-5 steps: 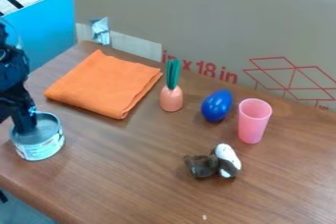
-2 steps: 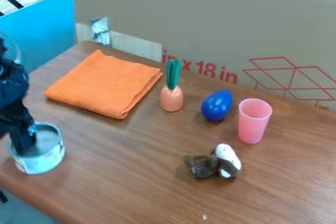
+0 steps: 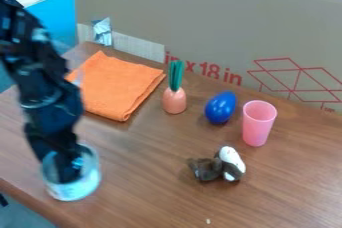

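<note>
Brown cardboard (image 3: 200,19), printed with red lines and lettering, stands as a wall along the far side of a wood-grained brown bench (image 3: 147,187), with a blue panel (image 3: 61,14) beyond at far left. At the left, a black robot arm (image 3: 50,92) slants down, passing in front of part of the cloth. Its black tool (image 3: 69,167) is inside the open mouth of a round metal can with a pale label (image 3: 75,190), upright at the near left. Whether the tool is open, closed or gripping the can's wall, I cannot tell.

Judging by this, getting the tool to the can is done; a secure hold is unconfirmed, and parting the two is left. None of the other things is in contact with the tool.

Right of the can and farther back lies a folded orange cloth (image 3: 123,89). Next comes a pale orange toy vegetable with a green top (image 3: 174,101), upright, then a glossy blue egg-shaped object (image 3: 220,108). Near the egg, on its right, stands a pink plastic cup (image 3: 258,124). Nearer than the cup, and slightly left, sits a small brown-and-white toy (image 3: 231,165).
</note>
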You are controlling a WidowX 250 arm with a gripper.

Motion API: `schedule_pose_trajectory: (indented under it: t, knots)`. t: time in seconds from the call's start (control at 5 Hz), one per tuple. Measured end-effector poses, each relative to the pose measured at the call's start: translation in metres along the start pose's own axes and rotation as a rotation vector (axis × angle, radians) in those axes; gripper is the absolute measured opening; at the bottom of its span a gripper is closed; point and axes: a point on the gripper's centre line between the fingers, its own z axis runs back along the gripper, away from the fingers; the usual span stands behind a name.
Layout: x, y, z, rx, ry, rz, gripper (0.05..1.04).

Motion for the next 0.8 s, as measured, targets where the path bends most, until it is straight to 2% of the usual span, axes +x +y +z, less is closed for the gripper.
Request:
schedule_pose_trajectory:
  t: [0.4,0.6,0.8]
  knots:
    - [0.033,-0.047,-0.008,-0.025,-0.020,-0.120,1.001]
    - [0.041,-0.087,-0.004,-0.040,-0.015,-0.157,1.001]
    - [0.039,-0.118,-0.002,-0.048,-0.002,-0.204,1.001]
